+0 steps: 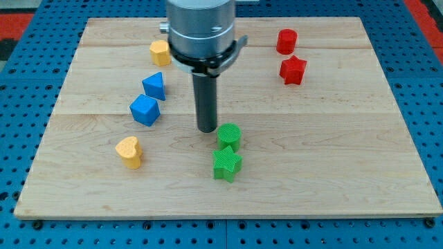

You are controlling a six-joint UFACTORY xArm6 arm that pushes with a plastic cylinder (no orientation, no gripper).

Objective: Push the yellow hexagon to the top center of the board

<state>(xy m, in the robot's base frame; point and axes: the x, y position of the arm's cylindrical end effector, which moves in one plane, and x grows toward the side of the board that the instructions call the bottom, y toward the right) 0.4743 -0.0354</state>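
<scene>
The yellow hexagon (160, 52) lies near the view's top, left of centre, just left of the arm's grey body. My tip (207, 129) rests on the wooden board (332, 152) near the middle, well below and to the right of the yellow hexagon. The tip stands just up and left of a green cylinder (229, 136), close to it; I cannot tell if they touch.
A green star (226, 164) sits below the green cylinder. A blue triangle (154, 86) and a blue cube (145, 110) lie left of the tip. A yellow heart (129, 151) is at lower left. A red cylinder (286, 41) and red star (293, 70) are at upper right.
</scene>
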